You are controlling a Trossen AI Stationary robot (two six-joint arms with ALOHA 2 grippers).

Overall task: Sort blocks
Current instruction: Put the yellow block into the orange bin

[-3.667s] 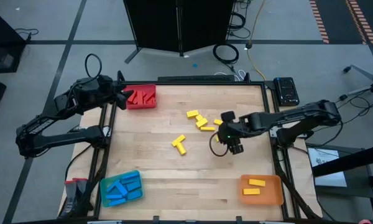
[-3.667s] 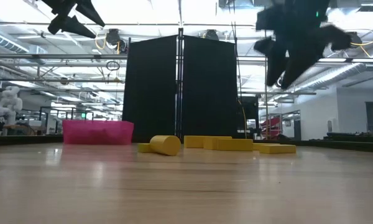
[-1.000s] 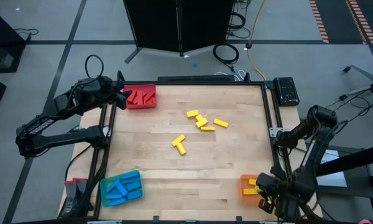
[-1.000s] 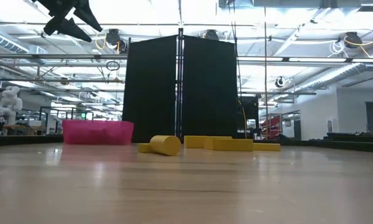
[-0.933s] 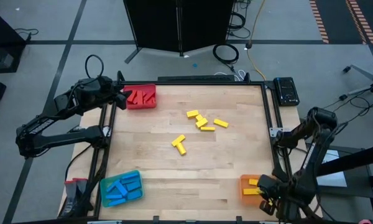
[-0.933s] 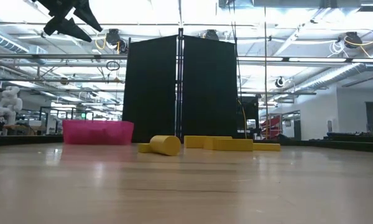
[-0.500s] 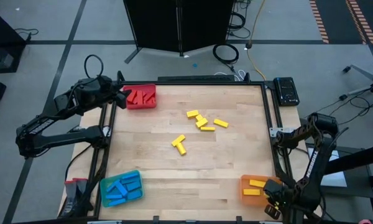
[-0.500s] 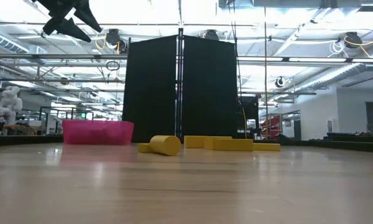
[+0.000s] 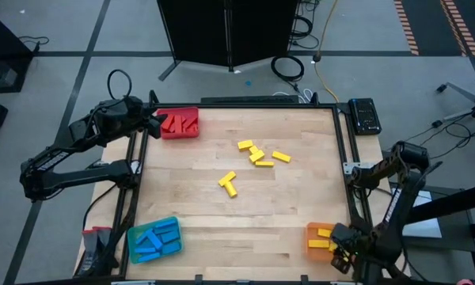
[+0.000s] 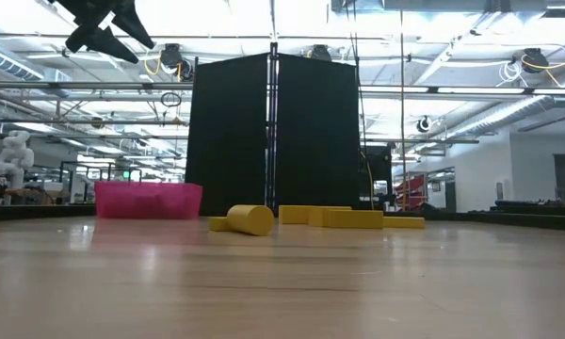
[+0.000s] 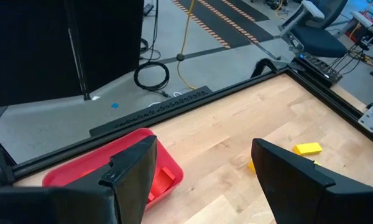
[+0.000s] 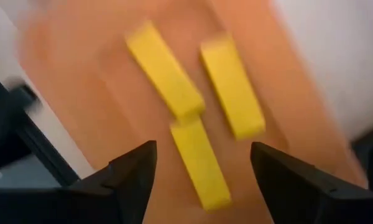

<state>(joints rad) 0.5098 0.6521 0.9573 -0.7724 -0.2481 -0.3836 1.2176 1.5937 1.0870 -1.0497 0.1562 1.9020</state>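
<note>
Right hand: the right hand [image 12: 202,163] hangs over the orange tray [image 9: 313,230] at the worktop's near right corner – fingers spread apart, nothing between them.
Right arm: folded back outside the worktop's right edge, with the wrist reaching in low over the tray.
Orange tray contents: three yellow blocks [image 12: 163,76] lie flat in it, seen from the right wrist view; two side by side, the third end-on to one of them.
Left hand: the left hand [image 11: 202,165] hovers at the far left corner, just beside the red tray [image 9: 179,131] – fingers wide apart and empty.
Left arm: stretched along the worktop's left edge.
Red tray contents: red blocks [image 9: 180,123] inside.
Blue tray: the blue tray [image 9: 133,237] at the near left corner holds a heap of blue blocks [image 9: 155,238].
Loose blocks: a cluster of yellow blocks [image 9: 258,153] lies near the worktop's middle, with two more [image 9: 229,184] touching in a T shape a little nearer the front.
Worktop: pale wood [image 9: 293,206] in a dark frame.
Room: grey floor, a black panel [image 10: 272,132] behind the far edge, coiled cables on the floor, ceiling lights in the low view.
</note>
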